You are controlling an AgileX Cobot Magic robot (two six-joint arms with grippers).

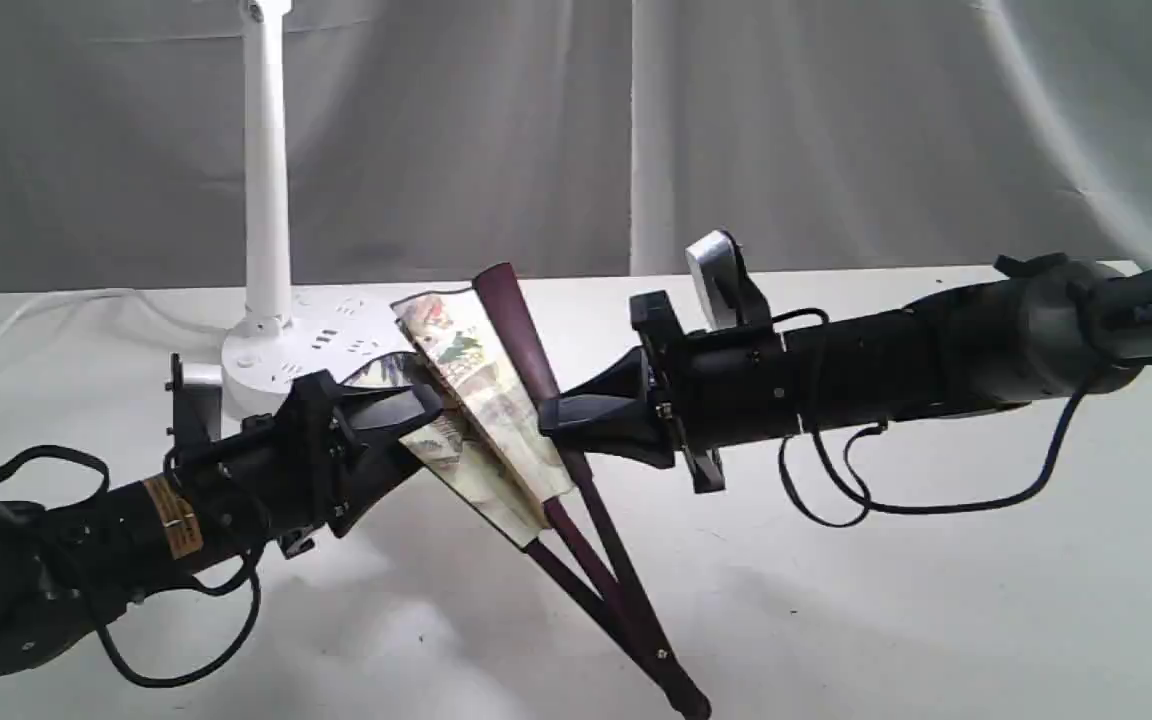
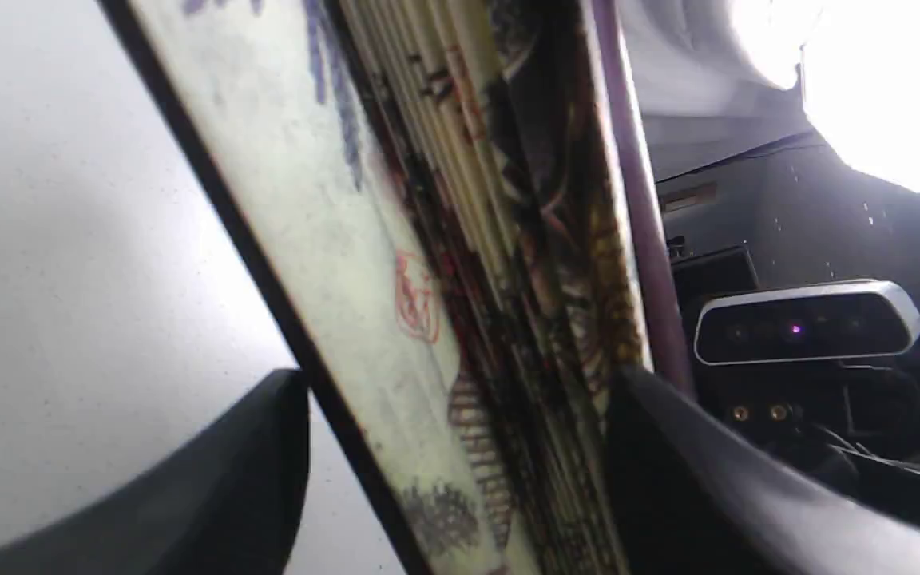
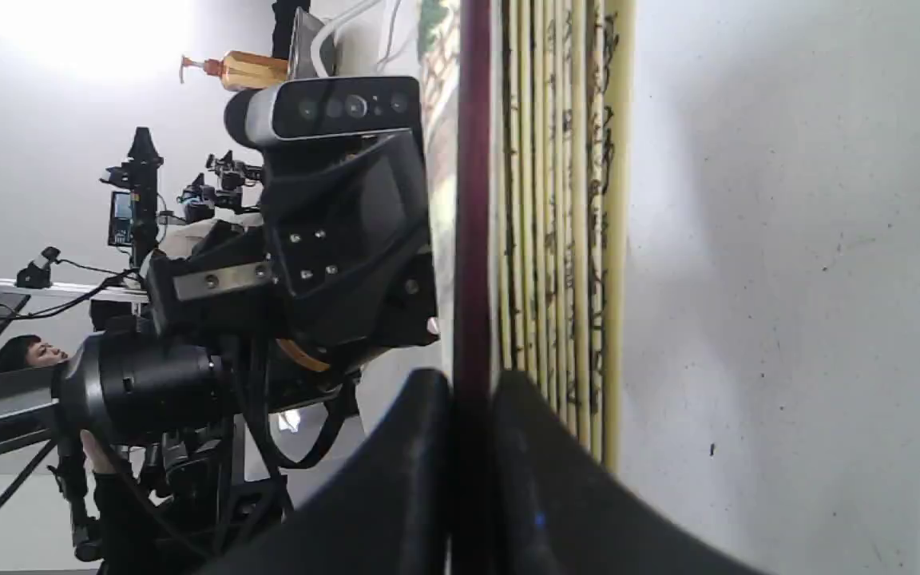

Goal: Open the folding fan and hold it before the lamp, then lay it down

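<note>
I'm pinching the fan (image 1: 481, 400) by its maroon stick (image 1: 513, 308) in my right gripper (image 1: 548, 415), left gripper (image 1: 424, 408) jaws spread around it, fan barely cracking open at 4 o'clock from the lamp (image 1: 266, 200); opening, showing, laying down all remaining.

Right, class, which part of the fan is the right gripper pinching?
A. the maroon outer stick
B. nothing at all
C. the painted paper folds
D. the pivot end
A: in the right wrist view the right gripper is shut on the maroon outer stick, and the paper folds of the fan lie beside its fingers, not between them.
</note>
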